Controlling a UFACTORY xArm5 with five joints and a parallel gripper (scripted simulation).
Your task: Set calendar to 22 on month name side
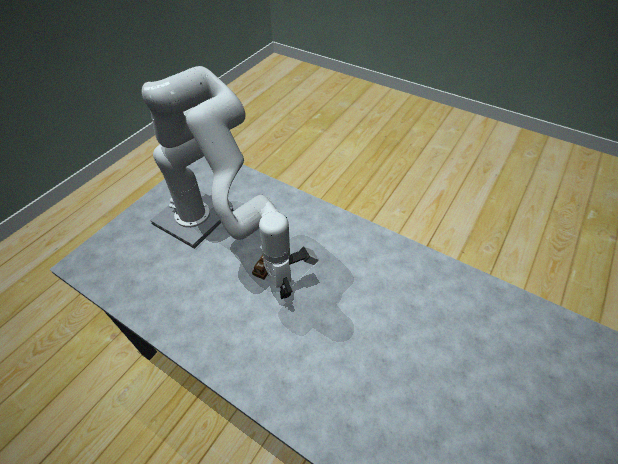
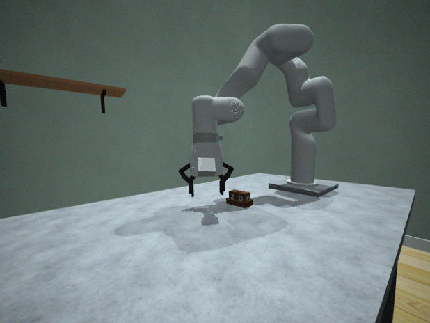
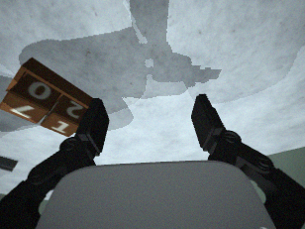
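Observation:
The brown calendar tray (image 1: 259, 275) (image 2: 238, 203) stands flat on the table. Two cubes sit in it side by side. In the exterior view the long side reads 20: the cube with the 2 (image 2: 232, 197) is left, the cube with the 0 (image 2: 241, 198) right. In the wrist view the 0 (image 3: 38, 90) and 2 (image 3: 73, 108) appear upside down, with a 7 and a 1 on the adjoining faces. No month name is readable. My gripper (image 2: 206, 195) (image 3: 150, 107) is open and empty, pointing down above the table, beside the tray; its left finger in the wrist view overlaps the tray's end.
The robot's base plate (image 1: 193, 241) (image 2: 319, 192) is on the table behind the tray. A wooden wall shelf (image 2: 62, 84) is high at the left in the exterior view. The arm's shadow falls around the tray. The table's edge (image 1: 200, 383) shows in the top view.

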